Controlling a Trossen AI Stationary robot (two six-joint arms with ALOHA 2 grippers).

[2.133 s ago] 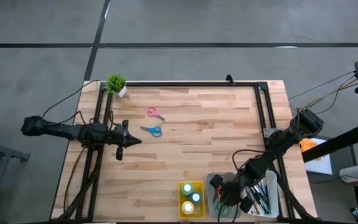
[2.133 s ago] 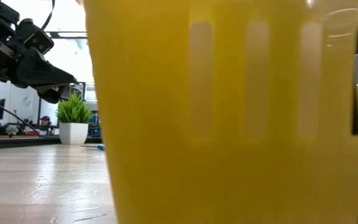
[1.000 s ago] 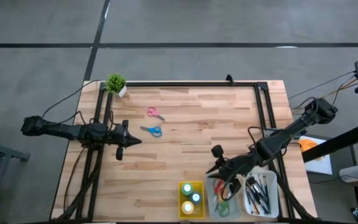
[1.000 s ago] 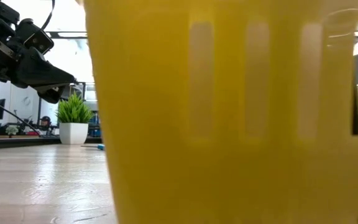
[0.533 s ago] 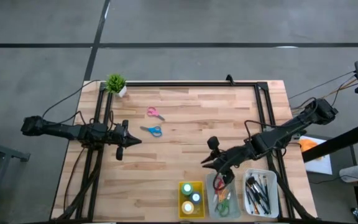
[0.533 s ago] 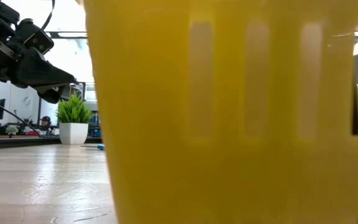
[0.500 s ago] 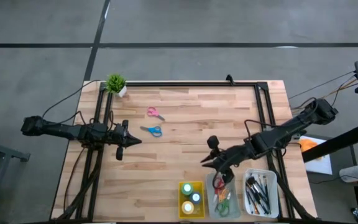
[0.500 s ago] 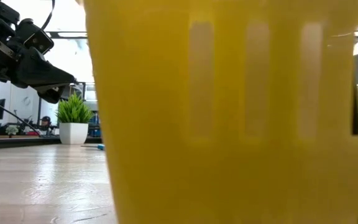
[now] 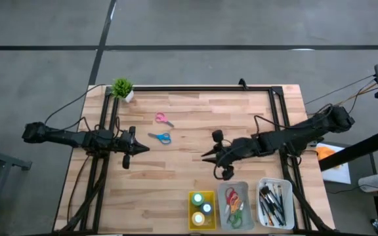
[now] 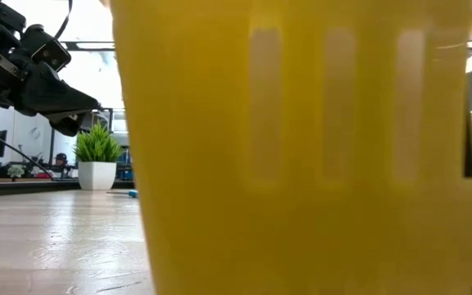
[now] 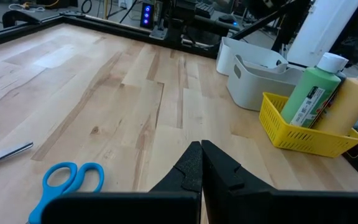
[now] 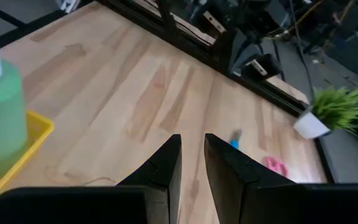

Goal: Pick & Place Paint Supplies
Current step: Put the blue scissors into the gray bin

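Observation:
Blue scissors and pink scissors lie flat on the wooden table, left of its middle. My right gripper hovers over the middle of the table, pointing toward them, and its fingers stand a little apart with nothing between. The blue scissors and the pink scissors lie ahead of it. My left gripper waits shut at the left, just near of the blue scissors. Paint bottles stand in the yellow tray.
Three trays line the near edge: the yellow tray with a green bottle, a grey tray holding red and green scissors, and a white tray with brushes. A potted plant stands at the far left corner. A black frame rims the table.
My right gripper has swung away from above the grey tray toward the table's middle, going left and toward the far edge and turning to point at the loose scissors. The scissors on the table and my left arm have stayed where they were.

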